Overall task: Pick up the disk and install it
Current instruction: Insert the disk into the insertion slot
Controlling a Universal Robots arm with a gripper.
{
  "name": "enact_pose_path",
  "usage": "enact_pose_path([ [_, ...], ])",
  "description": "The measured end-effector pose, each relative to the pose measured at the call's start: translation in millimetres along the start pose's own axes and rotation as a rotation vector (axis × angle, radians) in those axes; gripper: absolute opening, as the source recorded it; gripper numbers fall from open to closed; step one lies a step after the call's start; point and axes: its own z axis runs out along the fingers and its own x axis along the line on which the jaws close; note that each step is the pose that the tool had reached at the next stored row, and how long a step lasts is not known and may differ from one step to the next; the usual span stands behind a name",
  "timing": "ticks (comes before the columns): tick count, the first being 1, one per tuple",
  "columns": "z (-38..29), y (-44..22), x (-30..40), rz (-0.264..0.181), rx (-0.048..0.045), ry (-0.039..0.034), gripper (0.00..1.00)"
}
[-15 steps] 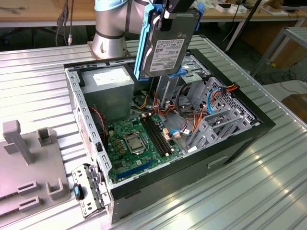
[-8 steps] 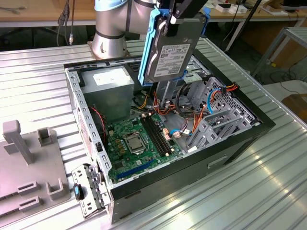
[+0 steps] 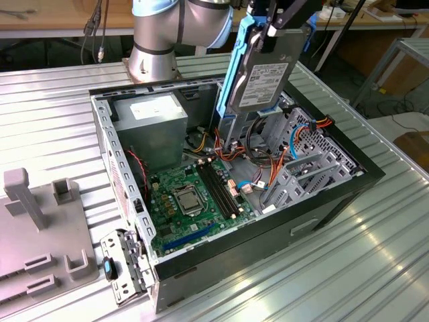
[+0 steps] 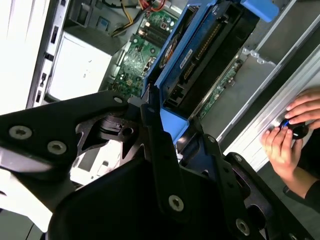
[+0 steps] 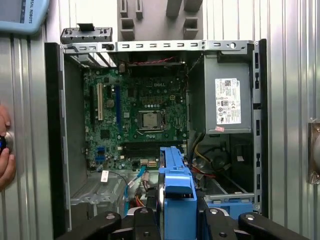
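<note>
The pick-up is done and the work stands at the installing step. The claw (image 3: 273, 28) is pinched onto the upper end of the disk (image 3: 263, 77), which hangs on edge, slightly tilted, at the upper centre of the exterior view. In the second wrist view the black fingers (image 4: 155, 145) press against the blue rail. The disk is in the air above the open computer case (image 3: 322, 216), over the tangle of cables between the power supply (image 3: 151, 127) and the grey drive cage (image 3: 310, 168) in the case's right half. It touches nothing but the claw.

By my judgement, seating it calls for squaring the blue rails with the bay and keeping clear of the cables. A person's hand (image 4: 287, 142) rests on the table (image 3: 53, 100) beside the case.
</note>
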Motion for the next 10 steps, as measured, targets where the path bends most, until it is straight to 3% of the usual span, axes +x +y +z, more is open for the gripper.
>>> enact_pose_path([
  [2, 0.5, -4.1, 5.0, 0.000, -0.0013, 0.0001, 0.37],
  [10, 1.2, -7.9, 24.5, 0.001, -0.0013, 0.0012, 0.37],
])
